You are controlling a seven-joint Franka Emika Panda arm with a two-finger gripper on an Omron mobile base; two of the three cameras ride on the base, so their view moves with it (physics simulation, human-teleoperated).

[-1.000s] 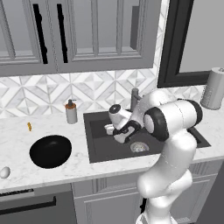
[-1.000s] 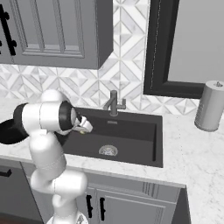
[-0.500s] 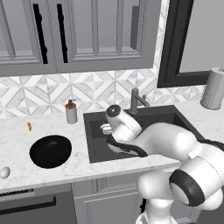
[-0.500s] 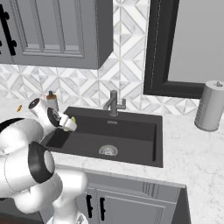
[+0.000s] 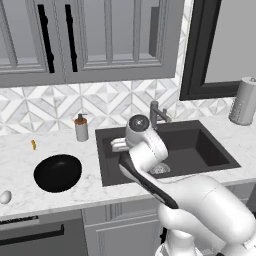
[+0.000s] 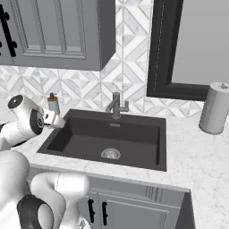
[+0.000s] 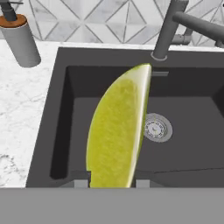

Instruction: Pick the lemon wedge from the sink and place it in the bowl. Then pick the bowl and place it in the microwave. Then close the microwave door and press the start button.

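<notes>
My gripper (image 7: 111, 183) is shut on the lemon wedge (image 7: 116, 131), a bright yellow slice that stands up between the two fingertips. It hangs above the left part of the dark sink (image 7: 183, 153), over the basin floor near the drain (image 7: 156, 128). From the left base view, the hand (image 5: 119, 145) sits just over the sink's left rim (image 5: 100, 155). The glossy black bowl (image 5: 57, 173) rests on the counter to the left of the sink, apart from the hand. The hand (image 6: 59, 120) also appears at the sink's left end in the right base view. The microwave and its door are out of view.
A soap dispenser (image 5: 81, 128) stands behind the bowl near the wall. The grey faucet (image 6: 116, 105) rises at the sink's back edge. A paper towel roll (image 6: 214, 108) stands at the far right. A tiny orange bit (image 5: 33, 145) and a white egg-like thing (image 5: 5, 197) lie on the left counter.
The arm has swung left with the lemon wedge, from over the sink's middle to its left edge. The elbow has dropped low toward the cameras.
</notes>
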